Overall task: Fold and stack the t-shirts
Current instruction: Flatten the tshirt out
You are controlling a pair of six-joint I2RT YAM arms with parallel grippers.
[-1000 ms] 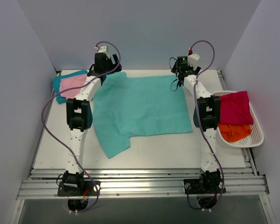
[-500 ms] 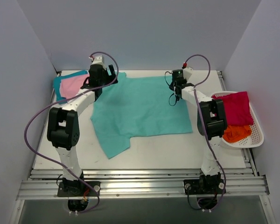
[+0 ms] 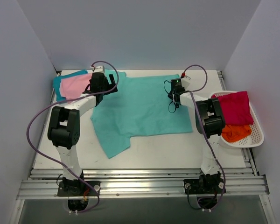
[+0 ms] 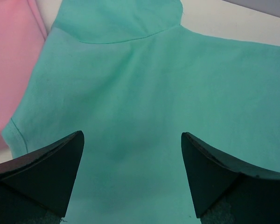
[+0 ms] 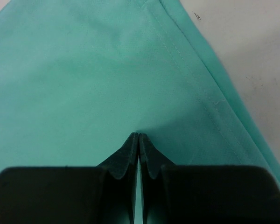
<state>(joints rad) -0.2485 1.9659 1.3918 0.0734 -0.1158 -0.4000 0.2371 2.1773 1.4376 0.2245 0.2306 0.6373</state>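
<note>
On the table (image 3: pixel 177 149), at its middle, the mint tee (image 3: pixel 142 109) lies spread flat, one sleeve pointing to the near edge, the other at the far left; its far-left sleeve lies just beside the pink tee (image 3: pixel 74 85), which rests on the teal tee (image 3: pixel 59 85) in the far left corner.

Left gripper (image 4: pixel 130 140): released, fingers (image 4: pixel 51 163) wide apart, low over the mint tee near that far-left sleeve; nothing between the pads; the pink cloth shows at the left edge of its wrist view.

Right gripper (image 5: pixel 138 135): clenched, tips pressed together and down on the mint tee, close to the stitched hem along the far right edge; a slight pucker sits at the tips; whether any cloth is pinched between them cannot be told.

At the right edge of the table stands a white basket (image 3: pixel 257 135); the crimson tee (image 3: pixel 235 108) lies crumpled in it, over the orange tee (image 3: pixel 233 133); the right arm's elbow stands between the basket and the mint tee.

A purple cable (image 3: pixel 37 121) loops out from the left arm, above the table's left side.
</note>
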